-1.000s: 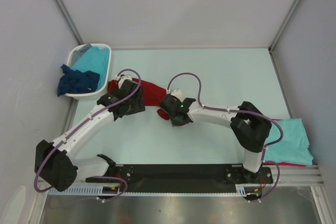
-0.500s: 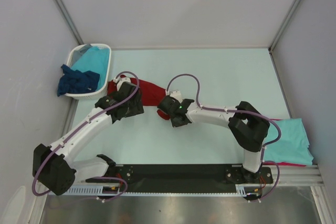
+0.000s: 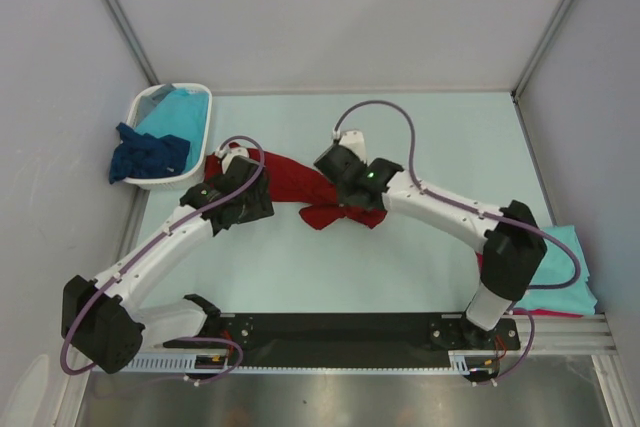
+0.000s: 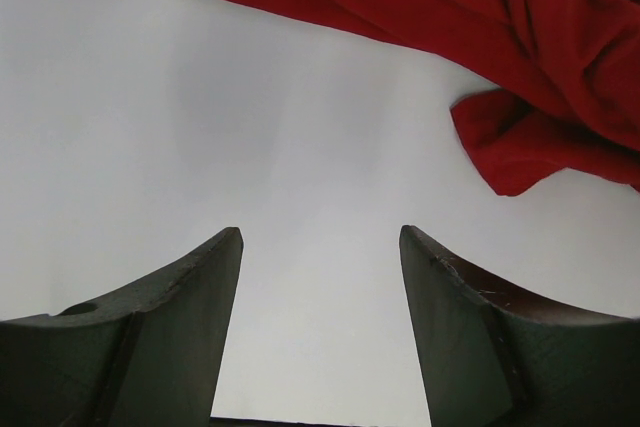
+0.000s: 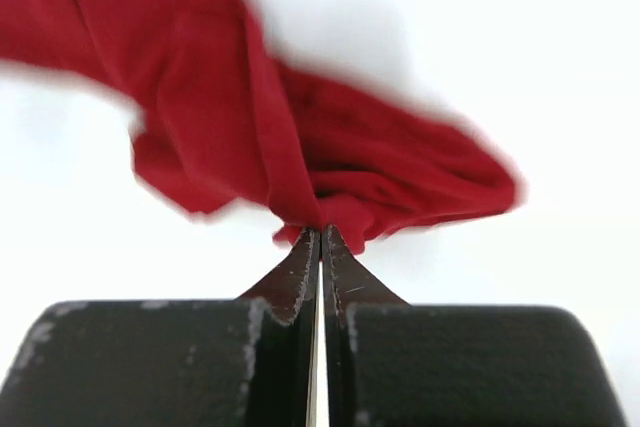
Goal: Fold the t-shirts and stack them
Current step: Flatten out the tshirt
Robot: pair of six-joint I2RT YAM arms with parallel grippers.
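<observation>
1 dark red t-shirt (image 3: 285,179) is seen crumpled on the pale table (image 3: 430,137), just right of the white plastic basket (image 3: 200,147). Its left end is almost at the basket's near corner. A fold of it is clamped between the closed fingers of the right gripper (image 5: 320,234), toward the shirt's end farthest from the basket. In the right wrist view the cloth is bunched up at the pinch.

The left gripper (image 4: 320,233) is seen with jaws apart and nothing between them, only bare table below. It is placed at the shirt's near edge on the basket side, and cloth lies just beyond its fingertips.

Inside the basket 1 turquoise t-shirt (image 3: 180,107) is noted. A dark navy t-shirt (image 3: 148,155) is draped over the basket's left rim.

Far right of the basket, at the table's near corner, a folded turquoise t-shirt (image 3: 560,272) is laid on a red t-shirt (image 3: 545,313), of which only a thin edge is shown.
</observation>
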